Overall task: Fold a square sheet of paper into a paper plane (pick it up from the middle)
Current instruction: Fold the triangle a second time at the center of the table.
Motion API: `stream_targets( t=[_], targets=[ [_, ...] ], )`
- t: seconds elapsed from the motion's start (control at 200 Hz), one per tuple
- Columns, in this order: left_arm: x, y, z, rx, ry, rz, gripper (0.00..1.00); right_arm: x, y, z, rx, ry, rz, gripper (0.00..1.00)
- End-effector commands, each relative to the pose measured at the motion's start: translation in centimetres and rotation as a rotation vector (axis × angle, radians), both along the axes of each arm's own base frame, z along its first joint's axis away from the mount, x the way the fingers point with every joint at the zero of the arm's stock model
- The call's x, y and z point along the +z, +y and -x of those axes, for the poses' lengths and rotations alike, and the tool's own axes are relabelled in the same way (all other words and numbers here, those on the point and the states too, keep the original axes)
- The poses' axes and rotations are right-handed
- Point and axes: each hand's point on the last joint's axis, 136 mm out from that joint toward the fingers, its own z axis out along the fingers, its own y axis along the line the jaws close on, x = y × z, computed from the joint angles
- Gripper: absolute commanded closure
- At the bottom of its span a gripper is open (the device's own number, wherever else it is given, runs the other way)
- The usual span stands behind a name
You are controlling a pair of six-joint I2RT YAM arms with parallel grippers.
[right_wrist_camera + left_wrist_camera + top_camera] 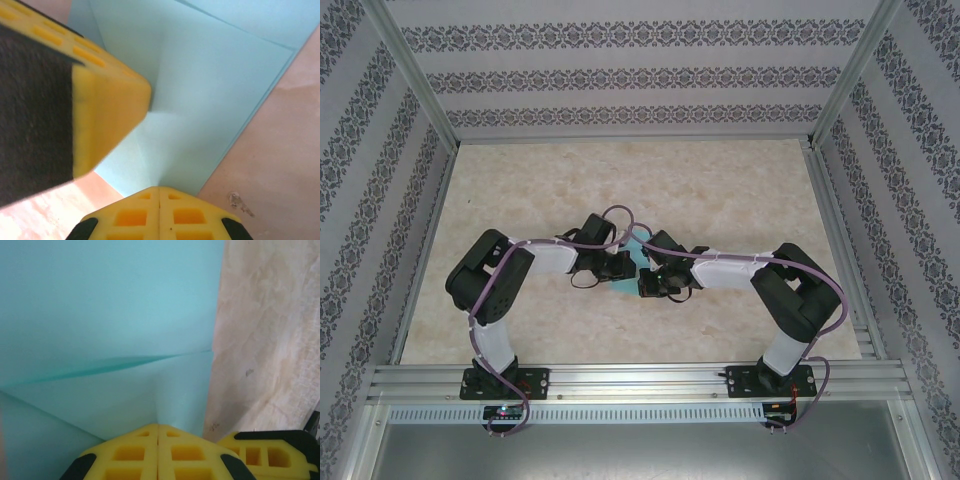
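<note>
The square sheet of paper (637, 248) is teal-blue and lies mid-table between my two wrists, mostly hidden under them. In the left wrist view the paper (110, 315) shows folded layers and a crease running into my left gripper (158, 426), which is shut on the paper. My right gripper (159, 189) is also shut, pinching the paper (210, 85) where a fold line meets its tips. The left gripper (628, 268) and right gripper (646, 272) sit almost touching. A yellow finger of the left gripper (107, 107) looms at the upper left of the right wrist view. The paper plane is not finished yet.
The beige marbled tabletop (720, 190) stretches around the paper, bounded by aluminium rails (640, 380) and patterned walls. A small dark speck (240, 202) marks the table beside the right gripper. Purple cables (620, 215) loop over both wrists.
</note>
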Motion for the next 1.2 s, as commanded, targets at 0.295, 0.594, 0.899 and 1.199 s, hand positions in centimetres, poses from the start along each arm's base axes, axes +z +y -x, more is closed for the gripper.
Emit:
stream_targets(
  t=[0.295, 0.594, 0.899, 1.199],
  targets=[
    [-2.5, 6.6, -5.8, 0.188, -0.063, -0.142, 0.93, -7.1, -7.8, 6.4, 0.017, 0.204, 0.359, 0.95],
    [-2.0, 7.7, -7.8, 0.18, -0.089, -0.208, 0.93, -7.0, -7.9, 6.5, 0.02, 0.199, 0.366, 0.95],
    [-1.0, 8.7, -9.0, 0.186, -0.112, -0.237, 0.91, -5.7, -6.8, 5.6, 0.022, 0.159, 0.326, 0.94],
    [3.8, 9.3, -9.5, 0.223, -0.183, -0.215, 0.79, 2.8, 0.5, -0.7, -0.01, -0.055, 0.043, 0.82]
  ],
)
